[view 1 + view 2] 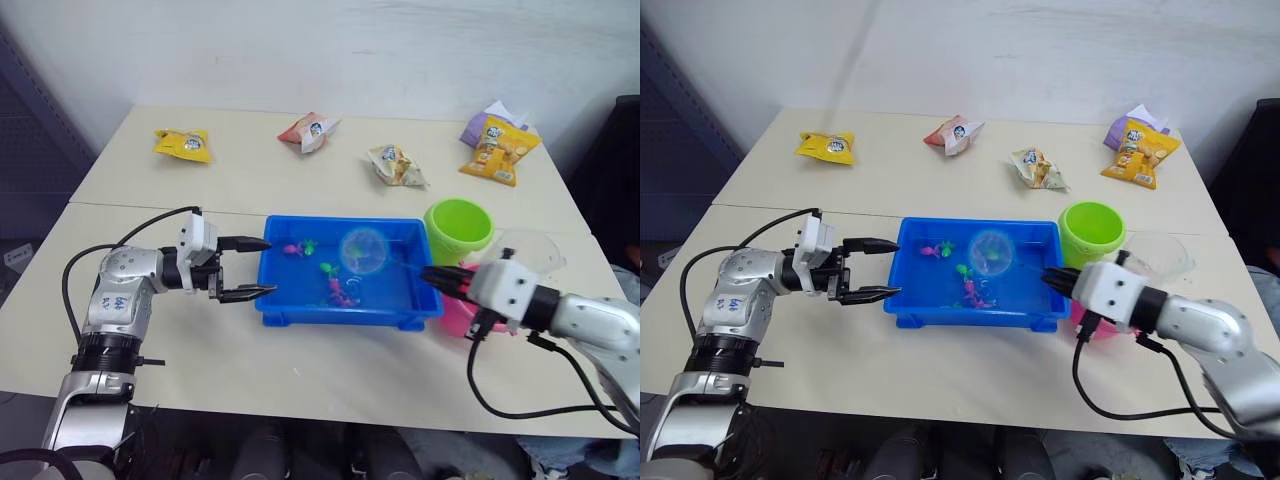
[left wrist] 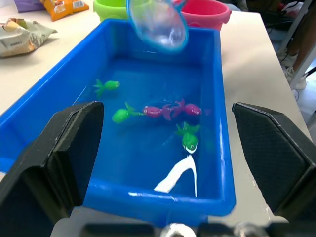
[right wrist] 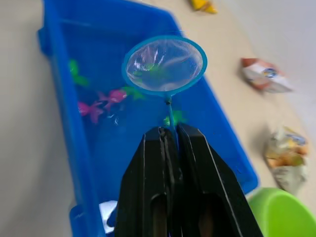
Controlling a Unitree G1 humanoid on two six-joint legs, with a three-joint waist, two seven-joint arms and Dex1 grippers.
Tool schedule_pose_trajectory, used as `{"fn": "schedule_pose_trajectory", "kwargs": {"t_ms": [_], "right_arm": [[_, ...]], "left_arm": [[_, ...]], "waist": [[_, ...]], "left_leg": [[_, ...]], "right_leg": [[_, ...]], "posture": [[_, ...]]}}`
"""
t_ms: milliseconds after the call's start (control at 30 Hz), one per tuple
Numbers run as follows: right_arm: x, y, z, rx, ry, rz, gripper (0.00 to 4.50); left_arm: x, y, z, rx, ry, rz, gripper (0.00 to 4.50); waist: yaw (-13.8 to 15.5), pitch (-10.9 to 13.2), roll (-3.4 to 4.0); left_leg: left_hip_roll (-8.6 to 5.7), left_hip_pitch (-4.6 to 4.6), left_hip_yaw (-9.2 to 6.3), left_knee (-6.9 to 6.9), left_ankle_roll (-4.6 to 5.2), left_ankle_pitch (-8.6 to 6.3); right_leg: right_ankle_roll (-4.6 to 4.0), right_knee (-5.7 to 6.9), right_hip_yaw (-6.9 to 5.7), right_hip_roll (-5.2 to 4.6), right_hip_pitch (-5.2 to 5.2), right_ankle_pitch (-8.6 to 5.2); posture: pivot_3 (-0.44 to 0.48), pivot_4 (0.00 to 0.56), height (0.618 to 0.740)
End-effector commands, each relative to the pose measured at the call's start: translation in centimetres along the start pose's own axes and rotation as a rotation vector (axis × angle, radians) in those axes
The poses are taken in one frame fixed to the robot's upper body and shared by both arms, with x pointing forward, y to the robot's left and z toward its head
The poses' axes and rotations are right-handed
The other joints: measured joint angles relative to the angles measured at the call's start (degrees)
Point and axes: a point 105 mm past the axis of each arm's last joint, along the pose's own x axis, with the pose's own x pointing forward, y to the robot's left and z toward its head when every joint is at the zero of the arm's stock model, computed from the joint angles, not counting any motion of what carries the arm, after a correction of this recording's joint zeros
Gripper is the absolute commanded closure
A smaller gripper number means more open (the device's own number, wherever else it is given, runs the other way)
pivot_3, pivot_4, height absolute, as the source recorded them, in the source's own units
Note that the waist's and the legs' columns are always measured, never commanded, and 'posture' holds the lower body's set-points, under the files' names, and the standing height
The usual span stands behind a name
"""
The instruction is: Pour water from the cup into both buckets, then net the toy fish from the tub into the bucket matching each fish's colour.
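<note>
Your right gripper [image 3: 168,136] is clamped on the thin handle of the net [image 3: 164,65], and you can see the hoop hanging above the water over the middle of the tub [image 1: 275,300], with nothing obviously caught in the mesh. Your left gripper [image 1: 258,268] sits just off the tub's left end with its fingers spread wide apart, holding nothing. From the head camera you get the whole layout: the green bucket [image 1: 458,228] stands right behind the tub's far right corner, the pink bucket [image 1: 457,315] is mostly hidden behind your right arm, and the clear cup [image 1: 528,250] is just to the right of the green bucket. Five snack bags are scattered across the far side of the table [image 1: 200,340]: a yellow snack bag [image 1: 183,144], a red and white snack bag [image 1: 309,131], a pale snack bag [image 1: 396,165], an orange snack bag [image 1: 500,149] and a purple snack bag. The left wrist camera gives you what the head view can't really sort out, namely the toy fish [image 2: 165,111] down in the water: a couple of magenta ones tail to tail in the middle, and three green ones spread around them. The right wrist view shows the net's handle running straight into your closed fingers, plus some fish under the hoop.
</note>
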Motion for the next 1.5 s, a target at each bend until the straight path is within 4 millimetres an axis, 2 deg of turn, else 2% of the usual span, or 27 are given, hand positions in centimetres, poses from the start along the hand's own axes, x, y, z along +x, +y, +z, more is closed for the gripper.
{"fn": "schedule_pose_trajectory", "kwargs": {"t_ms": [33,200,467,600,700,933,1100,1233,1333,1500], "right_arm": [[0.7,-0.1,0.3,-0.059,-0.033,0.096,4.5],[2.0,-0.9,-0.6,-0.091,0.007,0.144,4.5],[3.9,-0.6,-1.2,-0.129,0.014,0.173,4.5],[4.6,-2.0,-2.0,-0.17,0.054,0.092,4.5],[4.3,-3.8,-2.6,-0.231,0.084,0.003,4.5],[2.6,-4.2,-3.4,-0.29,0.11,0.015,4.5],[1.5,-5.0,-1.6,-0.27,0.018,-0.04,4.5],[0.7,-3.9,-2.3,-0.31,0.094,0.068,4.5],[0.8,-4.0,-2.0,-0.345,0.073,0.07,4.5],[0.3,-3.7,-3.2,-0.352,0.134,0.151,4.5]], "left_arm": [[-0.1,-0.5,0.8,0.024,0.01,0.001,0.02],[0.1,-1.9,0.4,-0.014,0.034,-0.02,0.02],[0.3,-3.2,0.3,-0.043,0.04,-0.016,0.02],[0.3,-3.3,0.4,-0.051,0.039,-0.008,0.02],[0.4,-3.5,0.4,-0.056,0.037,-0.007,0.02],[0.6,-3.4,0.3,-0.062,0.036,-0.006,0.02],[0.6,-3.4,0.3,-0.066,0.034,-0.008,0.02],[0.6,-3.6,0.2,-0.074,0.033,-0.012,0.02],[0.7,-3.6,0.2,-0.076,0.032,-0.016,0.02],[0.7,-3.4,0.2,-0.076,0.03,-0.015,0.02]], "waist": [[-0.02,0.0,0.0],[-0.08,0.0,0.0],[-0.26,0.0,0.01],[-0.46,0.0,0.02],[-0.71,0.01,0.02],[-1.23,0.01,0.02],[-1.39,0.01,0.03],[-1.29,0.03,0.06],[-1.34,0.03,0.06],[-1.31,0.03,0.06]], "left_leg": [[0.0,0.0,0.0,0.01,0.01,-0.01],[0.0,0.01,0.0,0.01,0.02,-0.01],[0.01,0.01,0.0,0.01,-0.01,-0.01],[0.01,0.02,0.01,0.01,-0.03,0.0],[0.01,0.02,0.0,0.01,-0.04,0.0],[0.01,0.02,0.01,0.0,-0.06,0.0],[0.02,0.04,0.01,0.0,-0.07,0.01],[0.02,0.05,0.01,-0.01,-0.07,0.01],[0.02,0.05,0.0,-0.01,-0.06,0.01],[0.02,0.06,0.01,-0.01,-0.07,0.01]], "right_leg": [[0.01,-0.02,0.0,0.0,0.01,0.0],[0.01,-0.01,-0.01,0.0,0.01,0.01],[0.01,0.03,0.0,-0.01,0.0,0.01],[0.01,0.06,0.0,-0.01,-0.01,0.01],[0.0,0.06,0.0,-0.01,-0.01,0.0],[0.0,0.05,-0.01,-0.01,-0.01,0.0],[0.0,0.08,0.0,0.0,-0.01,0.0],[0.0,0.09,0.0,0.0,0.0,0.0],[0.0,0.07,0.0,-0.01,0.02,0.0],[0.0,0.08,0.0,-0.01,0.0,0.0]], "posture": [[0.0,0.15,0.738],[0.0,0.15,0.738],[0.0,0.15,0.738],[0.0,0.15,0.738],[0.0,0.15,0.738],[0.0,0.15,0.738],[0.0,0.15,0.738],[0.0,0.15,0.738],[0.0,0.15,0.738],[0.0,0.15,0.738]]}}
